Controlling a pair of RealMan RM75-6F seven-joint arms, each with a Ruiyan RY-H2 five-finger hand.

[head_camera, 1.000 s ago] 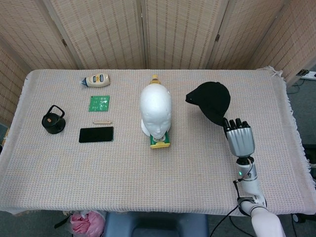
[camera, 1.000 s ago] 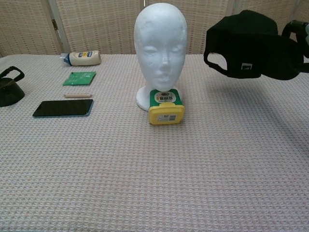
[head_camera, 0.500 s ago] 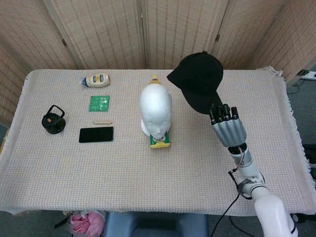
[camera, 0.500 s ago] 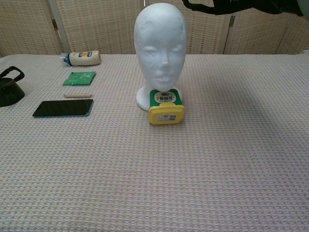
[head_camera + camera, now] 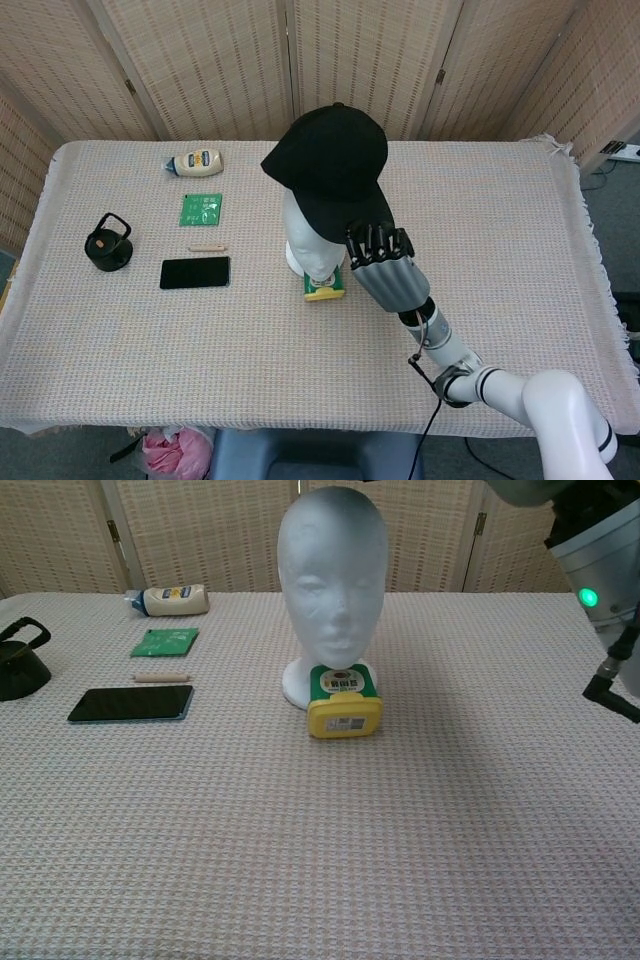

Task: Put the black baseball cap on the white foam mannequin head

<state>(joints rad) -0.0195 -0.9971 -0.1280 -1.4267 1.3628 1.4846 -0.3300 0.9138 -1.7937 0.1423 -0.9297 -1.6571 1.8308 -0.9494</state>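
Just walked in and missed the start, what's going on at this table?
The right hand holds a black cap by its brim, above the white foam head in the middle of the table. In the chest view the crown is bare, so the cap is not seated yet. A yellow tub sits at the head's base. The left hand is not in view.

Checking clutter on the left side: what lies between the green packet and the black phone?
A small wooden stick lies between the green packet and the black phone, apart from both; it shows in head and chest views.
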